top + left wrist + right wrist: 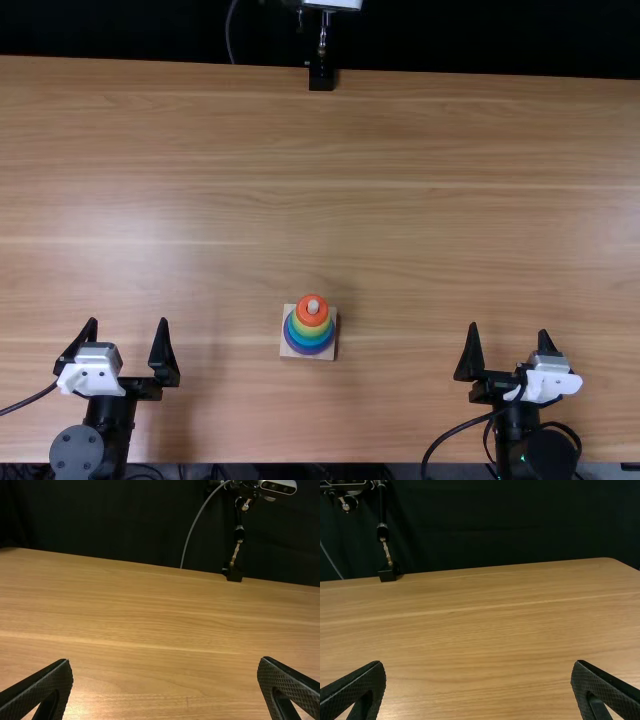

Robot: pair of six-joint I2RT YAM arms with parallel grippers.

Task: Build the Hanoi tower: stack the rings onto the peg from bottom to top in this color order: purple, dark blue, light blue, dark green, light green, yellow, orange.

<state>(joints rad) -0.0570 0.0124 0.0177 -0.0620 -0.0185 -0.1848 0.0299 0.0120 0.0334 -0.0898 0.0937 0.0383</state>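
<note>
The stacked rings [311,326] stand between the left jaws [128,321] and the right jaws [508,329], well apart from both; each pair is spread, holding nothing. They look light, stiff, perhaps slick, best pinched across opposite rims.

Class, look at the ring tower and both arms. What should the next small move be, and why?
Probably none beyond resting both arms clear of the tower. The orange ring tops the stack around the peg, the purple ring lies lowest, and the left end effector and right end effector stand open, apart from it.
</note>
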